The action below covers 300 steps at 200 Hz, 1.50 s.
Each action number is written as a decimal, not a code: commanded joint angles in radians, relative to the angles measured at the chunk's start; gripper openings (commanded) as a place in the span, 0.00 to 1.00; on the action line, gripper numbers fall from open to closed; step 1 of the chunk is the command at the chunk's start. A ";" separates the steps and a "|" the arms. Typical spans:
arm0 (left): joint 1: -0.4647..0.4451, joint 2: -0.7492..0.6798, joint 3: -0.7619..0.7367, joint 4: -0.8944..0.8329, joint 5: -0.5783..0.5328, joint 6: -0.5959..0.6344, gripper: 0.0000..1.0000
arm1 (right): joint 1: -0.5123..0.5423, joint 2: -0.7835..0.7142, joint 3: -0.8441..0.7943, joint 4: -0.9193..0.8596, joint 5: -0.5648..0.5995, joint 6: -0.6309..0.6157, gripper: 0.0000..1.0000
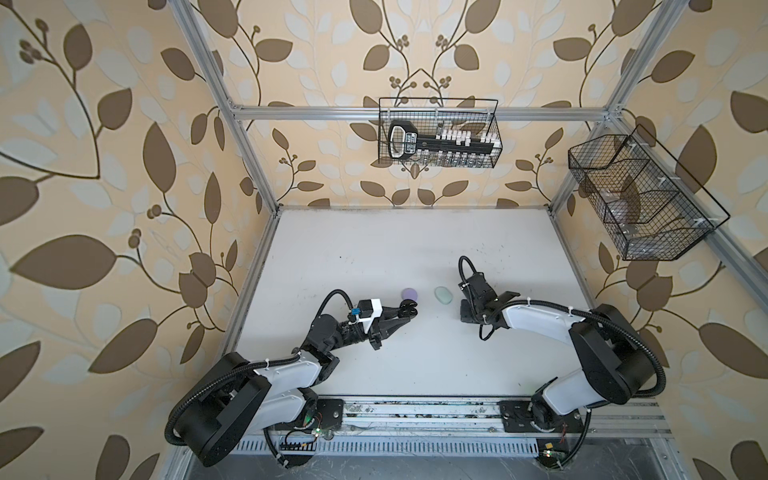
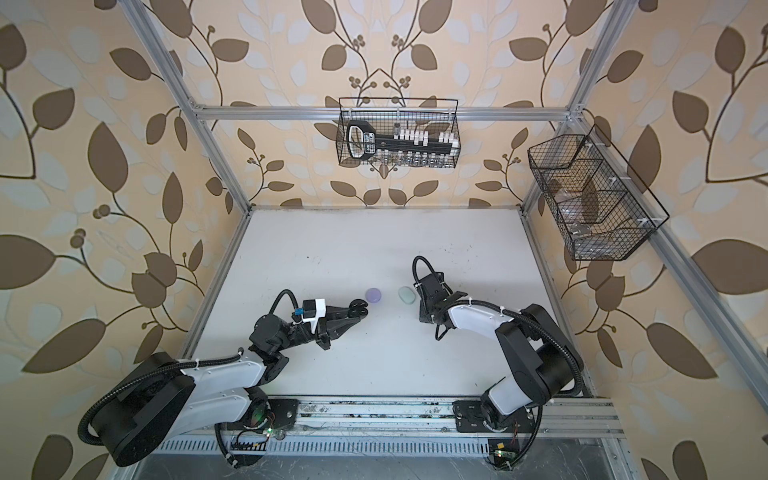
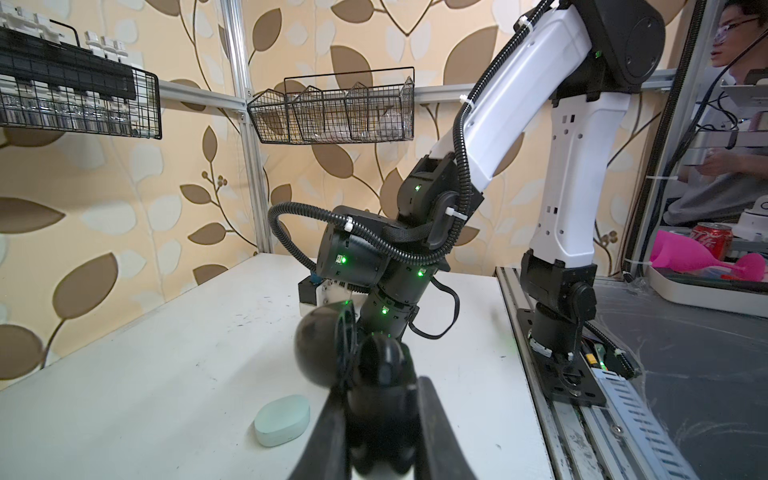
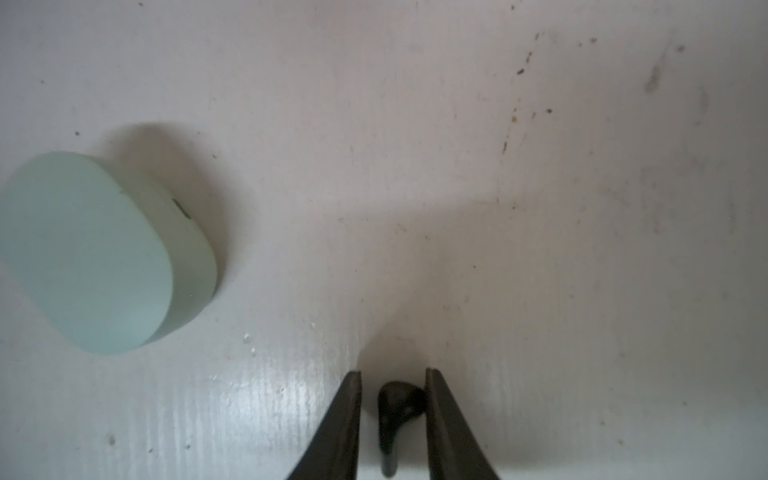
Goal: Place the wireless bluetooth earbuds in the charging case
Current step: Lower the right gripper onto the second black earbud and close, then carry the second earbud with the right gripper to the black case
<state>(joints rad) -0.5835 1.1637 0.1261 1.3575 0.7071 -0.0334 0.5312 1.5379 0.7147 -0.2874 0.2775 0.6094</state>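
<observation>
Scuffed white table (image 1: 374,249) bearing lavender case (image 1: 410,294), mint case (image 1: 443,295) and one black earbud (image 4: 399,405)

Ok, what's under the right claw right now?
A black earbud lies on the table between the right claw's fingers, with a gap on one side. In both top views the right arm covers it.

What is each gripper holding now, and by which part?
Left gripper clamps the open black plastic charging case by its base. Right gripper straddles a small black stemmed earbud; grip cannot be told.
</observation>
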 commanded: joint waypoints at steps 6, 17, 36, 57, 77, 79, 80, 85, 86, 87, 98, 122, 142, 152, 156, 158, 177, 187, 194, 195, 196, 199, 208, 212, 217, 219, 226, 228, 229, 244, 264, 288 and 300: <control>-0.007 -0.022 0.003 0.066 0.022 0.011 0.00 | 0.007 -0.004 -0.020 -0.054 0.009 0.015 0.27; -0.007 -0.022 0.003 0.066 0.022 0.010 0.00 | 0.008 -0.002 -0.018 -0.054 0.013 0.016 0.27; -0.007 -0.023 0.003 0.066 0.022 0.010 0.00 | 0.008 0.000 -0.017 -0.054 0.017 0.017 0.24; -0.008 -0.024 0.003 0.066 0.022 0.010 0.00 | 0.009 0.000 -0.015 -0.054 0.025 0.020 0.20; -0.007 -0.024 0.003 0.066 0.022 0.010 0.00 | 0.012 0.000 -0.016 -0.053 0.032 0.022 0.18; -0.008 -0.025 0.003 0.066 0.022 0.010 0.00 | 0.014 0.000 -0.015 -0.054 0.032 0.023 0.18; -0.008 -0.024 0.003 0.066 0.022 0.010 0.00 | 0.015 0.000 -0.015 -0.054 0.032 0.023 0.17; -0.008 -0.024 0.002 0.066 0.022 0.010 0.00 | 0.014 0.000 -0.016 -0.055 0.034 0.025 0.17; -0.008 -0.024 0.002 0.066 0.022 0.010 0.00 | 0.014 -0.001 -0.016 -0.055 0.033 0.025 0.17; -0.008 -0.024 0.003 0.066 0.022 0.010 0.00 | 0.015 -0.001 -0.017 -0.054 0.033 0.025 0.16; -0.007 -0.024 0.003 0.067 0.022 0.010 0.00 | 0.015 -0.004 -0.018 -0.055 0.037 0.027 0.16; -0.007 -0.021 0.003 0.066 0.023 0.010 0.00 | 0.015 -0.028 -0.024 -0.056 0.045 0.037 0.14; -0.008 -0.019 0.003 0.066 0.025 0.010 0.00 | 0.033 -0.082 -0.020 -0.072 0.050 0.055 0.13; -0.007 -0.020 0.003 0.066 0.023 0.012 0.00 | 0.057 -0.128 -0.012 -0.091 0.057 0.074 0.12; -0.007 -0.019 0.004 0.066 0.023 0.010 0.00 | 0.067 -0.146 -0.008 -0.099 0.061 0.081 0.12; -0.008 -0.020 0.003 0.067 0.023 0.011 0.00 | 0.073 -0.156 -0.005 -0.103 0.064 0.085 0.12; -0.007 -0.019 0.003 0.067 0.020 0.008 0.00 | 0.146 -0.242 0.028 -0.145 0.100 0.132 0.12; -0.007 -0.019 0.001 0.067 0.016 0.009 0.00 | 0.201 -0.283 0.054 -0.166 0.132 0.152 0.12; -0.007 -0.018 0.001 0.066 0.010 0.010 0.00 | 0.235 -0.305 0.079 -0.187 0.156 0.168 0.12; -0.007 -0.018 0.001 0.066 0.009 0.010 0.00 | 0.239 -0.307 0.084 -0.191 0.159 0.171 0.12; -0.008 -0.017 0.001 0.066 0.008 0.010 0.00 | 0.246 -0.310 0.089 -0.195 0.164 0.174 0.12; -0.007 -0.016 0.001 0.066 0.007 0.010 0.00 | 0.263 -0.317 0.102 -0.204 0.175 0.183 0.12; -0.007 -0.016 -0.002 0.066 -0.002 0.013 0.00 | 0.315 -0.337 0.139 -0.231 0.211 0.203 0.12; -0.007 -0.016 -0.003 0.066 -0.005 0.013 0.00 | 0.337 -0.349 0.152 -0.241 0.226 0.212 0.12; -0.007 -0.016 -0.005 0.067 -0.011 0.015 0.00 | 0.365 -0.360 0.170 -0.249 0.248 0.223 0.12; -0.007 -0.017 -0.006 0.067 -0.013 0.015 0.00 | 0.380 -0.363 0.179 -0.252 0.256 0.228 0.12; -0.007 -0.021 -0.007 0.067 -0.019 0.015 0.00 | 0.425 -0.383 0.199 -0.257 0.283 0.244 0.12; -0.007 -0.022 -0.008 0.067 -0.021 0.015 0.00 | 0.437 -0.387 0.206 -0.256 0.291 0.248 0.12; -0.007 -0.022 -0.008 0.067 -0.022 0.015 0.00 | 0.443 -0.389 0.207 -0.255 0.295 0.249 0.12; -0.007 -0.033 -0.011 0.067 -0.027 0.015 0.00 | 0.539 -0.427 0.227 -0.221 0.347 0.269 0.11; -0.007 -0.044 -0.014 0.066 -0.025 0.008 0.00 | 0.653 -0.470 0.227 -0.141 0.403 0.290 0.11; -0.007 -0.051 -0.014 0.067 -0.024 0.003 0.00 | 0.761 -0.494 0.202 0.007 0.447 0.269 0.12; -0.007 -0.053 -0.011 0.066 -0.021 0.000 0.00 | 0.795 -0.490 0.186 0.084 0.460 0.253 0.12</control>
<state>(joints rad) -0.5835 1.1320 0.1143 1.3579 0.6949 -0.0330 1.2633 1.0515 0.9287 -0.3672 0.6472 0.8619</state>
